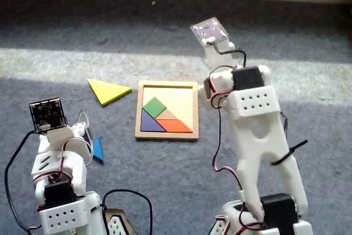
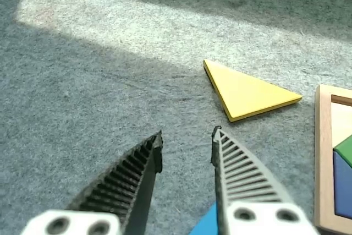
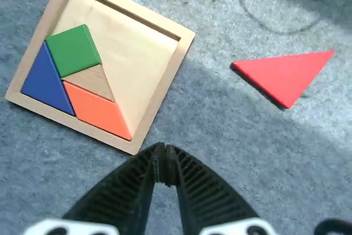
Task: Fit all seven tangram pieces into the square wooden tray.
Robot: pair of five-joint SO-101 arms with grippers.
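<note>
Currently square wooden tray [image 1: 167, 84] holds green square [image 1: 154, 107], blue triangle [image 1: 149, 121], plain wood triangle [image 1: 169, 114] and orange parallelogram [image 1: 177, 126], packed toward its 6 o'clock side. Yellow triangle [image 1: 108, 91] lies on the table at the tray's 10 o'clock. Left gripper [image 2: 187, 136] fingers apart; right gripper [image 3: 164, 163] fingers together.

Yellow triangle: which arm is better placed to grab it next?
Left. The left gripper, open, points at the yellow triangle ahead; the right gripper, shut, sits on the tray's far side, nearer the red triangle.
</note>
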